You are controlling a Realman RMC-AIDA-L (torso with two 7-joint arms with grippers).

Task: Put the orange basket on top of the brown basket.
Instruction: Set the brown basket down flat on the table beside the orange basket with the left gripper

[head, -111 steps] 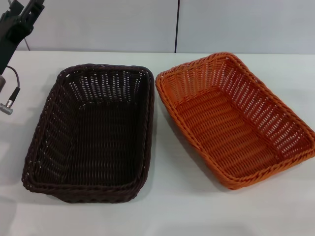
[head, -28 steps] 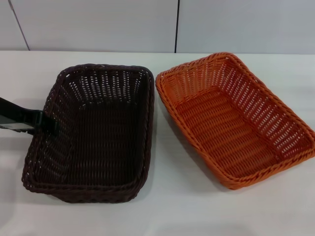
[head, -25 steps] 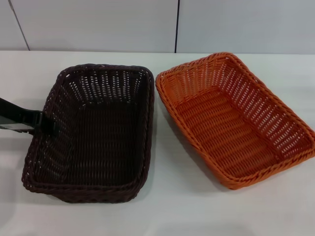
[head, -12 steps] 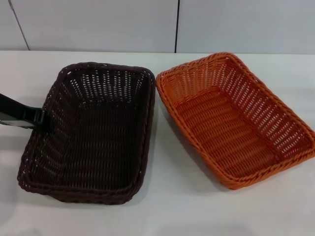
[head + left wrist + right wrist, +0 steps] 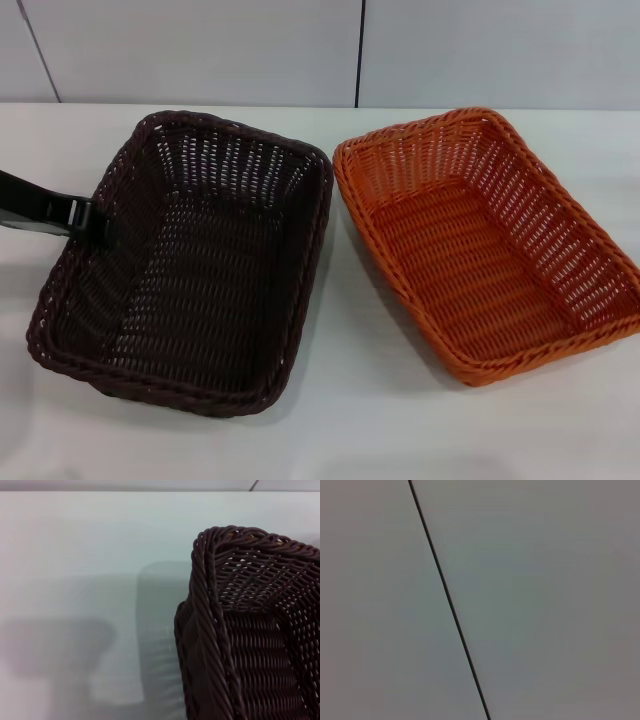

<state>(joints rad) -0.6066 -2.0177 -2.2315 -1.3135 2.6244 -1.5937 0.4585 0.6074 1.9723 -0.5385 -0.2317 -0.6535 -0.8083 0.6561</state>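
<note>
The brown basket [image 5: 190,270] lies on the left of the white table, turned slightly, with its far end raised. My left gripper [image 5: 95,222] comes in from the left and is shut on the middle of the basket's left rim. The left wrist view shows one corner of the brown basket [image 5: 240,630] above the table. The orange basket [image 5: 480,250] sits flat on the right; its far-left corner is close to the brown basket's far right corner. My right gripper is out of view; its wrist view shows only a wall.
The white table [image 5: 350,430] runs under both baskets, with bare surface in front and to the far left. A pale panelled wall [image 5: 300,50] with a dark vertical seam stands behind the table.
My left gripper came down to the brown basket's left rim and gripped it. The basket has since lifted and swung right, and the orange basket has shifted slightly to the right.
</note>
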